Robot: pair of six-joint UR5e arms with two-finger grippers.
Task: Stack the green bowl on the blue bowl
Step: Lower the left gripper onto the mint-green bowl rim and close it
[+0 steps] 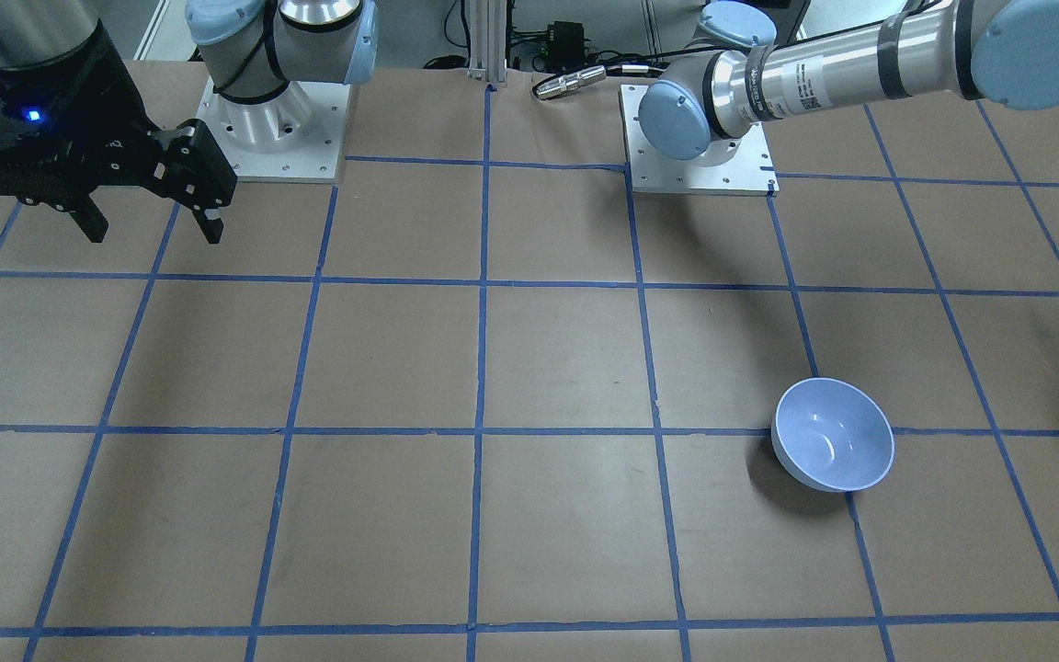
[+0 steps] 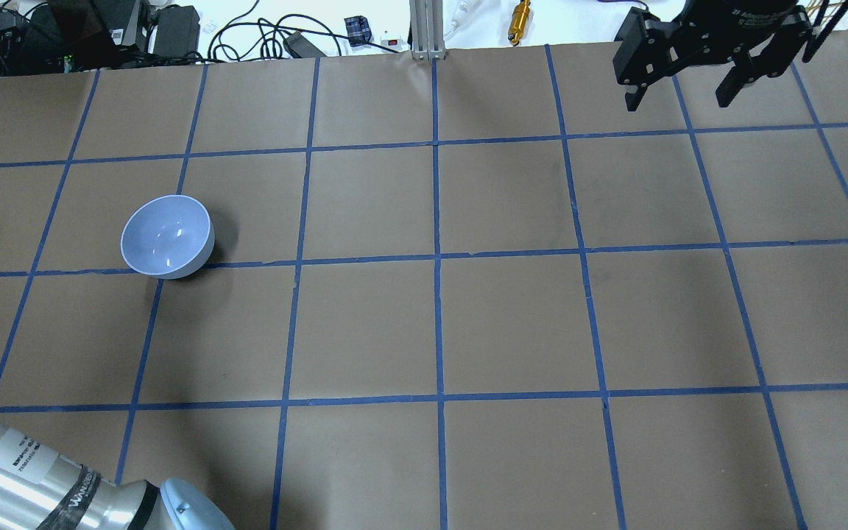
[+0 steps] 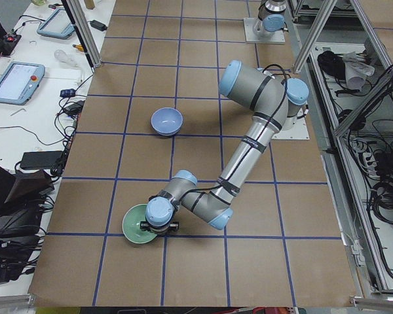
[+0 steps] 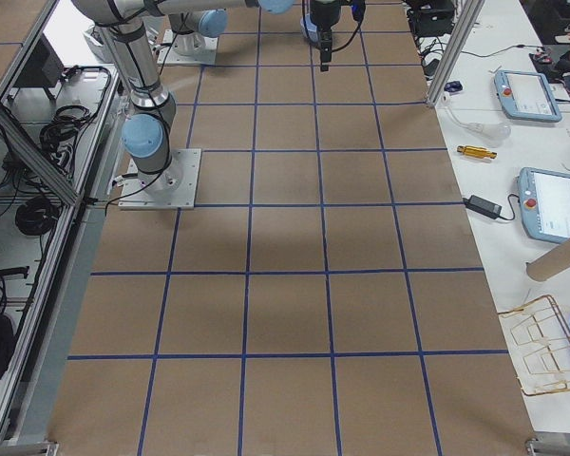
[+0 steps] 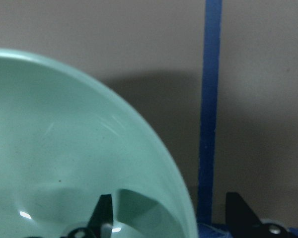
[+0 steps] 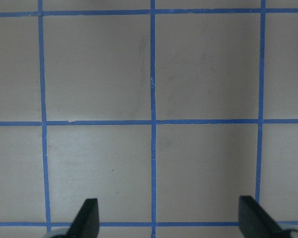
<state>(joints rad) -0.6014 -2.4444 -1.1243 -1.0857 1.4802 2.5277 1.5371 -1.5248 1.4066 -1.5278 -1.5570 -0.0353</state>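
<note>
The green bowl (image 3: 136,226) sits upright near the table's end on my left and fills the left wrist view (image 5: 64,148). My left gripper (image 5: 169,210) is open and straddles its rim, one finger (image 5: 103,214) inside the bowl and the other outside. The blue bowl (image 2: 167,235) stands upright and empty on the table, about two grid squares from the green bowl; it also shows in the front view (image 1: 833,434) and in the left view (image 3: 166,121). My right gripper (image 2: 678,99) is open and empty, held high over the far right of the table, and also shows in the front view (image 1: 157,230).
The brown table has a blue tape grid. The two arm base plates (image 1: 277,138) (image 1: 700,161) are on the robot's side. Cables and a gold connector (image 2: 520,13) lie past the far edge. Teach pendants (image 4: 527,95) lie on a side bench.
</note>
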